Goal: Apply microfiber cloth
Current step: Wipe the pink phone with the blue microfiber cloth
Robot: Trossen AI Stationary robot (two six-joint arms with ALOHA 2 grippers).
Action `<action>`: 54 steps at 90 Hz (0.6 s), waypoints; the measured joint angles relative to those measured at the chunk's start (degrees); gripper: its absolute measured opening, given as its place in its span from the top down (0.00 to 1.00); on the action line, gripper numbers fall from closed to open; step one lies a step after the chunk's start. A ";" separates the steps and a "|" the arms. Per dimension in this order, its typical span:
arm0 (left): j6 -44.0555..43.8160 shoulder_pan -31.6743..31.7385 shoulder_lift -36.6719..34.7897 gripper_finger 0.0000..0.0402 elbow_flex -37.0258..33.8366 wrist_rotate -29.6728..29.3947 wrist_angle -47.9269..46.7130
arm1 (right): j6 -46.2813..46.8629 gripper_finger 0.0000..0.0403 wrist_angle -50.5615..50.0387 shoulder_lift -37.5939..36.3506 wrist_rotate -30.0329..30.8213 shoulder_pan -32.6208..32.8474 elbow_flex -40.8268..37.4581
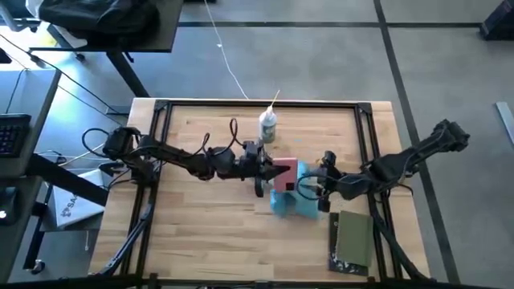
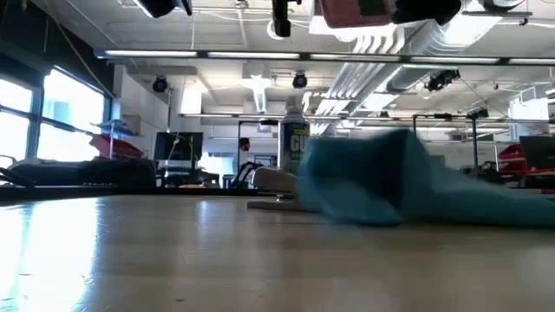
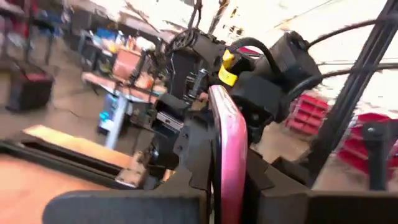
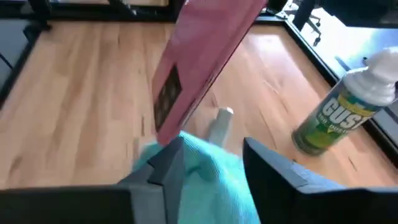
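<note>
Microfiber cloth (image 4: pixel 214 183): the turquoise fabric is seen closest in the right wrist view, bunched between the two dark fingers; in the high view it (image 1: pixel 293 193) lies on the worktop just right of centre, and in the low view it (image 2: pixel 390 182) rests in a soft heap on the wood.
Right gripper (image 1: pixel 317 191): its jaws are seen open over the microfiber cloth, low over the worktop, reaching in from the right.
Pink flat object (image 4: pixel 199 59): it is held tilted above the cloth, with a dark label on its face; in the left wrist view it (image 3: pixel 227 155) is seen edge-on.
Left gripper (image 1: pixel 269 170): its jaws are clamped on the pink flat object, raised above the worktop at its middle, just left of the cloth.
Small pale grey oblong thing (image 4: pixel 219 121): it lies on the wood just beyond the cloth.
Spray can (image 1: pixel 267 126): it stands upright behind the cloth, toward the far edge; green lettering is seen on it in the right wrist view (image 4: pixel 339 112).
Dark olive-green book (image 1: pixel 353 239): it lies flat at the near right corner, apart from the cloth.
Worktop (image 1: pixel 201 233): pale wood planks are framed by black rails.
</note>
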 joint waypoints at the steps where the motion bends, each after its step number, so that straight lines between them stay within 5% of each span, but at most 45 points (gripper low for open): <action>1: 0.40 -0.06 0.00 0.97 0.00 -0.14 0.28 | -0.12 0.64 0.15 -0.04 0.04 0.00 0.00; 25: 7.24 -1.35 0.02 0.97 0.00 -1.55 1.68 | -5.64 0.62 12.97 0.48 -1.49 -0.34 0.02; 54: 13.99 -3.45 0.07 0.97 0.00 0.59 6.65 | -6.46 0.76 18.61 4.17 -12.32 -6.04 0.04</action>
